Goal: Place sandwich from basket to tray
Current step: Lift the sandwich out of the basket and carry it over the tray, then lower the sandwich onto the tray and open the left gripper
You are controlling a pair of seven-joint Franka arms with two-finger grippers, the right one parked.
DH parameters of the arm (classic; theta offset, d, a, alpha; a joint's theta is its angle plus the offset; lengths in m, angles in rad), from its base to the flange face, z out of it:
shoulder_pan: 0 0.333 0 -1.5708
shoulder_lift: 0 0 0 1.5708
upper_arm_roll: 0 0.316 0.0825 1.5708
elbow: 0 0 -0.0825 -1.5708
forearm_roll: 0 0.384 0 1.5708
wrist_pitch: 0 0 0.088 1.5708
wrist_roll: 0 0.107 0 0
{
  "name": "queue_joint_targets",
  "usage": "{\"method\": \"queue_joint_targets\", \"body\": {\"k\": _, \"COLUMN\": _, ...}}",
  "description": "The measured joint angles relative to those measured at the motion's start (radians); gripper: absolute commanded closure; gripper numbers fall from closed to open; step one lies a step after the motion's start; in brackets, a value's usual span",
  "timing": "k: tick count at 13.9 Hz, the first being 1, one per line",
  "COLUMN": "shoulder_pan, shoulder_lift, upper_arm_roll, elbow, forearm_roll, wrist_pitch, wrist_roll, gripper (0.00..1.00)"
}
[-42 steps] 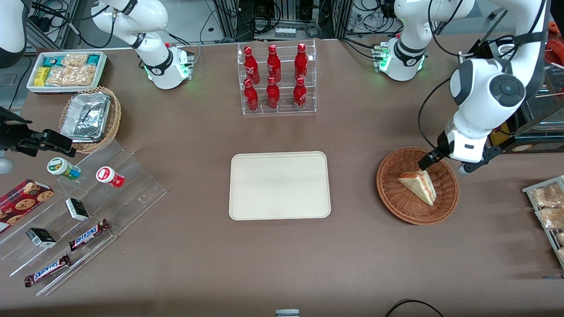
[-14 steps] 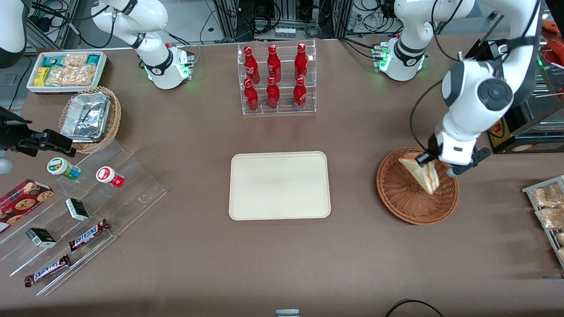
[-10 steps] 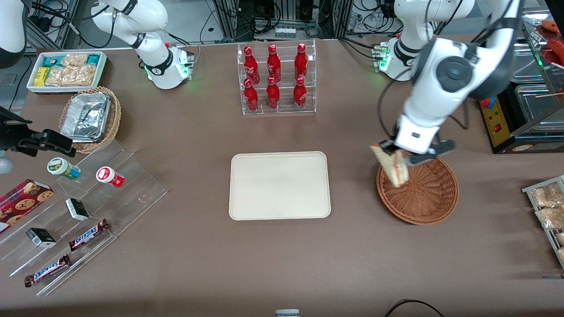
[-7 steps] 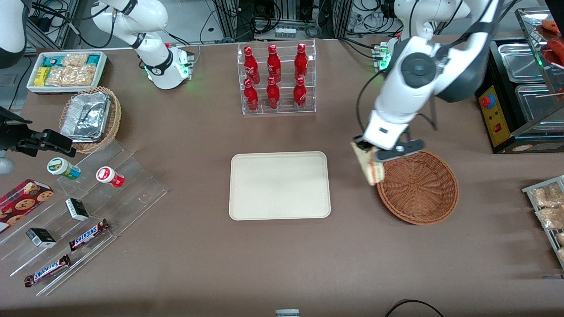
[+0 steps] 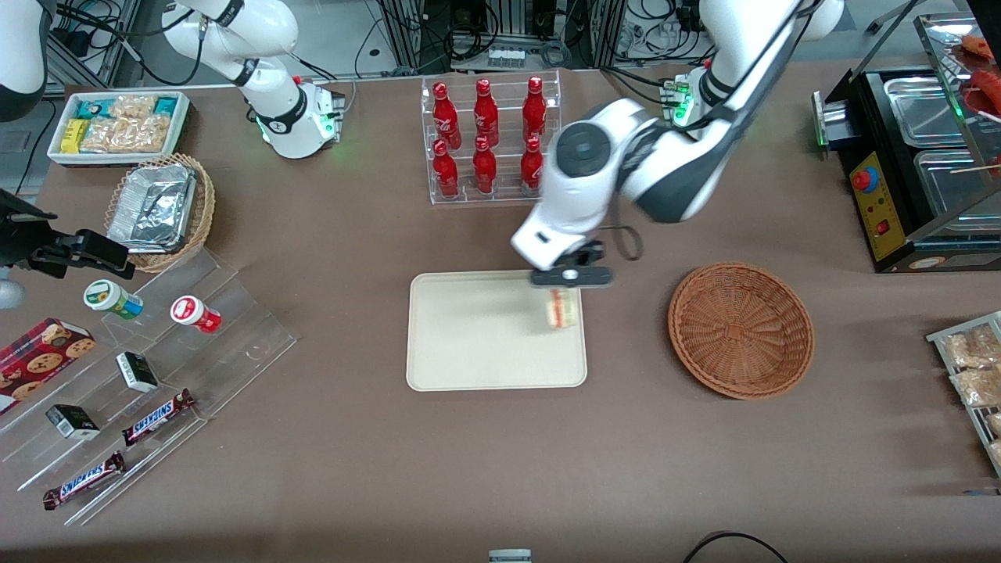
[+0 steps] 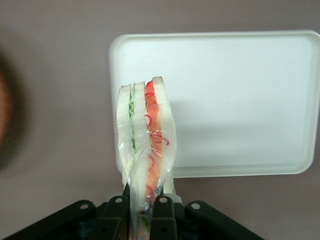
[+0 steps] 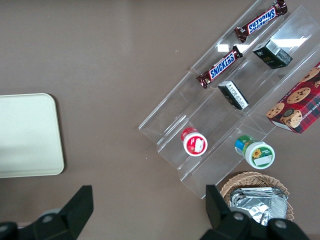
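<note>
My left gripper is shut on the sandwich, a plastic-wrapped white-bread wedge with red and green filling, and holds it hanging above the tray's edge nearest the basket. In the left wrist view the sandwich is pinched between the two black fingers, cut edge facing the camera, with the cream tray below it. The round reddish-brown wicker basket stands empty beside the tray, toward the working arm's end of the table. The tray also shows in the right wrist view.
A clear rack of red bottles stands farther from the camera than the tray. A clear stepped stand with snacks, a tan basket with foil containers and a white snack bin lie toward the parked arm's end. Bagged snacks lie past the basket.
My left gripper lifted the sandwich out of the basket and carried it sideways to above the tray's edge. The basket is now empty.
</note>
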Motion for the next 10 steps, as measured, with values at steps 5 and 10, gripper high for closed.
{"method": "queue_joint_targets", "body": {"k": 5, "shoulder_pan": -0.124, "shoulder_lift": 0.234, "upper_arm_roll": 0.002, "elbow": 0.141, "forearm_roll": 0.173, "wrist_pitch": 0.100, "wrist_roll": -0.150, "gripper": 1.00}}
{"method": "queue_joint_targets", "body": {"k": 10, "shoulder_pan": -0.134, "shoulder_lift": 0.341, "upper_arm_roll": 0.004, "elbow": 0.158, "forearm_roll": 0.287, "wrist_pitch": 0.188, "wrist_roll": -0.197, "gripper": 1.00}}
